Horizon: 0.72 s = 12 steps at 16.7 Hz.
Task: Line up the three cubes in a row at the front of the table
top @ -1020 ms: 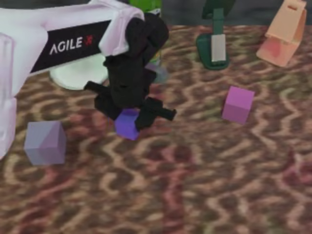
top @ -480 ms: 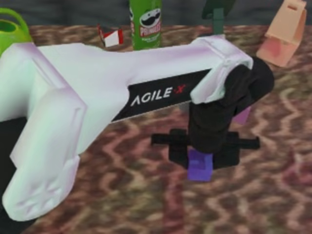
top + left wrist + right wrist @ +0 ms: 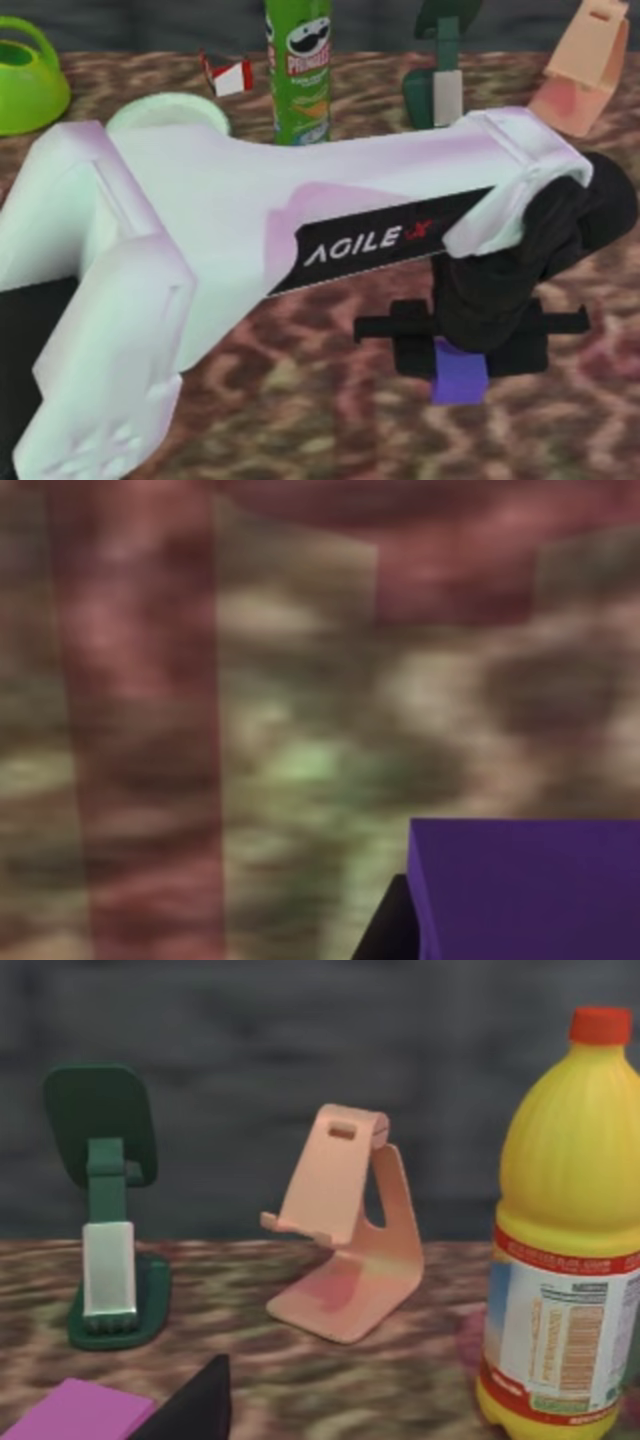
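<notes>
One cube, the small deep violet cube (image 3: pixel 459 374), is in hand at this moment: my left gripper (image 3: pixel 462 345) has its fingers clenched on it, carrying it over the front right part of the worktop (image 3: pixel 330 400), and the left wrist view shows a violet face (image 3: pixel 525 885) close under the camera with the patterned surface beyond. I cannot tell from the top view whether the cube rides clear of the worktop or rests on it. The left arm spans the scene and hides most of the middle; the large lavender cube cannot be seen, and the magenta-pink cube (image 3: pixel 75 1410) shows only as a corner in the right wrist view, near the green stand (image 3: pixel 105 1210) and the peach stand (image 3: pixel 350 1230). Of the right gripper only a dark fingertip shows; whether its fingers are open or closed I cannot tell. I judge this the transport step for the first cube of the row. Next comes lowering it squarely at the front edge, releasing, and leaving room beside it for two more.
</notes>
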### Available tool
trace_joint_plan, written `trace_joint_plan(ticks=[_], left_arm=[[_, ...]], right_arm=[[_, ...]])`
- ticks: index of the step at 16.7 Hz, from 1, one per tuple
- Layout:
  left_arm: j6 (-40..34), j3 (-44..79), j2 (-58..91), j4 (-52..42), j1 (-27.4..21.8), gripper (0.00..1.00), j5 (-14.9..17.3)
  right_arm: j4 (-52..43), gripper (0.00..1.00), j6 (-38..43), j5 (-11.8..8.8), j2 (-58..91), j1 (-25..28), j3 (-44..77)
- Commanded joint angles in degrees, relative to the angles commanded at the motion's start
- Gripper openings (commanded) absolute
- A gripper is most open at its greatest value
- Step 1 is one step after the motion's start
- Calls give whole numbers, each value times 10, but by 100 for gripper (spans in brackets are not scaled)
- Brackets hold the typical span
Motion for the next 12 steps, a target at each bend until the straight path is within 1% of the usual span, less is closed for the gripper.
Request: trace_joint_plan(ticks=[4, 9, 12], left_arm=[[3, -10, 3, 11, 1, 0, 0], [2, -79, 30, 114, 2, 0, 0], [1, -98, 38, 136, 1, 0, 0]], right_arm=[[0, 100, 0, 0, 0, 0, 0], [0, 100, 0, 0, 0, 0, 0], [0, 100, 0, 0, 0, 0, 0]])
